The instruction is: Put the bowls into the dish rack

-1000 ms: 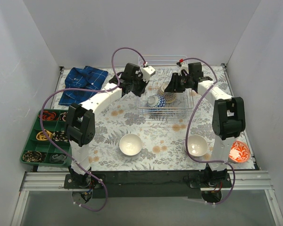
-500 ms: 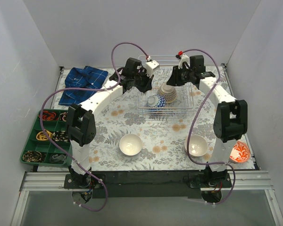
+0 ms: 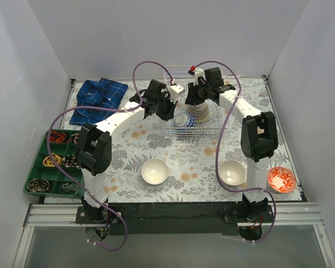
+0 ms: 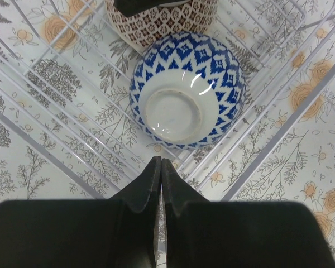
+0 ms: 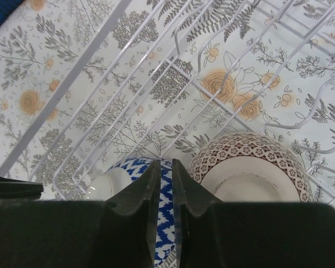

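Blue bowl (image 4: 187, 89), brown bowl (image 5: 248, 167) inside dish rack (image 3: 212, 131), white bowls (image 3: 154, 171), red bowl (image 3: 281, 179) waiting outside; left gripper (image 4: 160, 167) shut, right gripper (image 5: 164, 170) barely ajar, both empty.

Wire dish rack (image 3: 215, 127), blue bowl (image 4: 187, 89) and brown bowl (image 5: 248, 167) upturned inside; white bowls (image 3: 154, 171), red bowl (image 3: 281, 179) outside.

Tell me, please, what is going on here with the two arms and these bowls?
Both arms hang over the dish rack. Two bowls lie upside down in it, side by side: a blue-and-white bowl and a brown patterned bowl. The left gripper is shut and empty above the blue-and-white bowl. The right gripper, jaws a narrow slit apart, holds nothing either. Not yet loaded: the left white bowl, the right white bowl and the red bowl.
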Motion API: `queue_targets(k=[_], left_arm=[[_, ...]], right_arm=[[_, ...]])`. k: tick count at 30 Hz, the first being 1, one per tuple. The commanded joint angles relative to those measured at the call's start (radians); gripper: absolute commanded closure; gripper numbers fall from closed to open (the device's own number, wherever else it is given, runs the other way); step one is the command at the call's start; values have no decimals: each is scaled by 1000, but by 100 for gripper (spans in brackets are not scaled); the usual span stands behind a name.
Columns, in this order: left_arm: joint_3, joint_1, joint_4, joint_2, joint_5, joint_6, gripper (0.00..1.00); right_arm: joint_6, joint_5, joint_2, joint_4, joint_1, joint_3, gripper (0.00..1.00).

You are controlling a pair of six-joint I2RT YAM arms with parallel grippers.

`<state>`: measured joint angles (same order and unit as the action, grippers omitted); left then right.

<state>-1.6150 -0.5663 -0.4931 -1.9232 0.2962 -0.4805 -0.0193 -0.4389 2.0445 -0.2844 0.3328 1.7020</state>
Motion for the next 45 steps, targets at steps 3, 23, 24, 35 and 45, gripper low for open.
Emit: queue_targets(k=[3,23,24,35,45], left_arm=[[33,-6,5,98,-23,-15,100],[79,-4,8,78,-49,-21,100],[79,-6,7,79,-49,-21,100],[87,-6,14,76,-57,-24,100],[83,-6,14,75,-71,-20,100]], right_arm=[[-83,65,49,-33,28,33,78],[-222,242,36,-84,14,-41,83],[-223,259,33,-84,14,-41,83],[-260,305,-1,-79,-15,-94,85],[-277,365,-27,-75,-38,-99,85]])
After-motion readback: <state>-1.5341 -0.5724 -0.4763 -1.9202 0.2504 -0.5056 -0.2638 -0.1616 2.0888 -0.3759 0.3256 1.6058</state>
